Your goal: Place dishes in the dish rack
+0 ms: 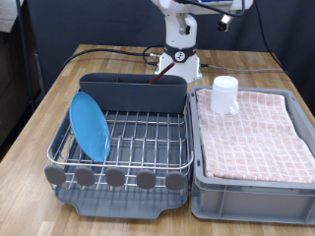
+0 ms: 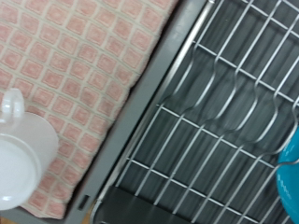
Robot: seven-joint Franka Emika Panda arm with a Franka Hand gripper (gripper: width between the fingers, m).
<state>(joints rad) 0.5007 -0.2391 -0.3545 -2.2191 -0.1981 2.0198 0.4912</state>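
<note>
The dish rack, dark grey with a silver wire grid, stands in the middle of the exterior view. The light-blue plate stands on edge in its left side; its rim shows in the wrist view. The white cup stands on the pink checked cloth to the rack's right, and also shows in the wrist view. A small reddish-brown bit shows at the grey utensil box; I cannot tell whether it is the spoon. The gripper's fingers show at the top of the exterior view.
The cloth lies in a grey tub touching the rack's right side. The robot's base stands behind the rack, with black cables on the wooden table. The wrist view looks down on the cloth and rack grid.
</note>
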